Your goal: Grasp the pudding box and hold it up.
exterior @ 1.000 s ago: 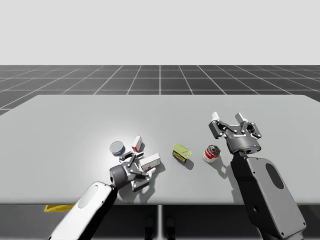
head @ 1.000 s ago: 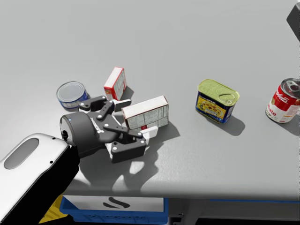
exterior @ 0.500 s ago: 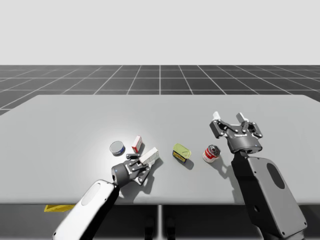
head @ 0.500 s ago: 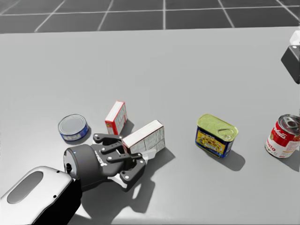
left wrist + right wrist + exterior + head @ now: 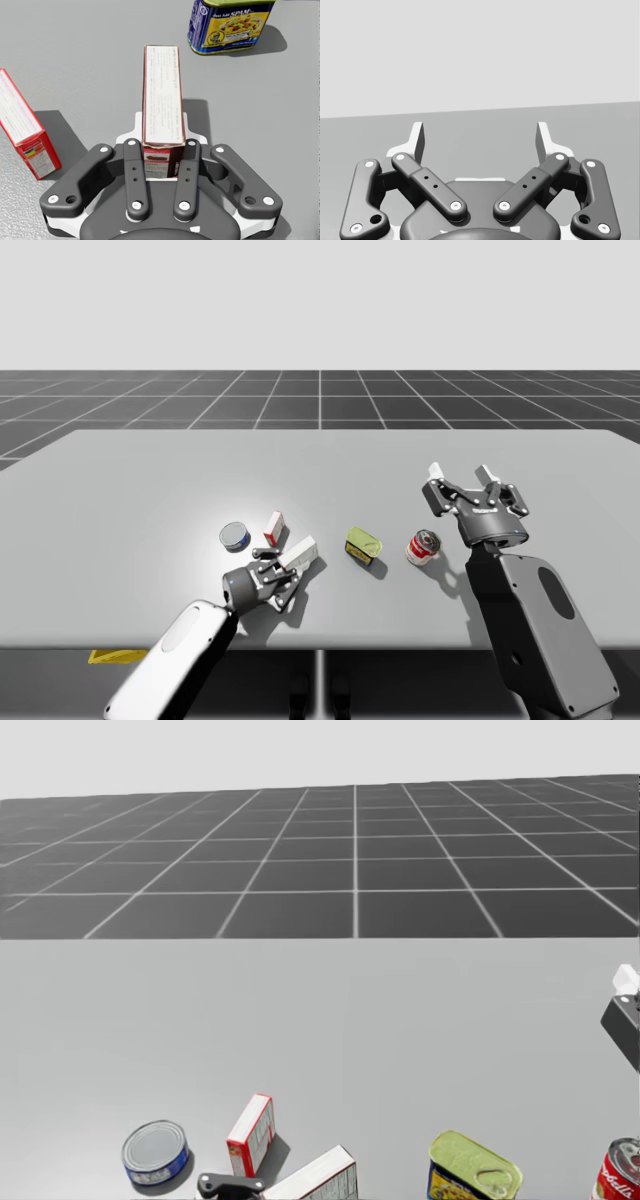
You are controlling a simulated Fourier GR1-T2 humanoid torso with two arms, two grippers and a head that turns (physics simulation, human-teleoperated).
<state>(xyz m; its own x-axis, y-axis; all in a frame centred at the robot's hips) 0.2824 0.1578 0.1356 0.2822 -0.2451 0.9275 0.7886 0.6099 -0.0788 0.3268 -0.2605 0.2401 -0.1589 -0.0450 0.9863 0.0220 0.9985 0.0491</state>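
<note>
My left gripper had the pudding box clamped, its fingers pressing the narrow box from both sides at one short end, while the rest of the box stuck out ahead of them. In the high view this gripper and the box sat close to the near edge of the desk, left of its middle, with the box tilted. I could not tell whether the box touched the desk.

A red and white box stood just beyond the gripper, toward the far edge, with a low blue round can beside it on the left-edge side. A rectangular yellow-lidded blue can lay near the middle of the near edge, apart from the pudding box, and a red and white round can stood farther toward the right edge.

My right gripper hung over the desk just beyond that round can, its fingers spread wide with nothing between them.
</note>
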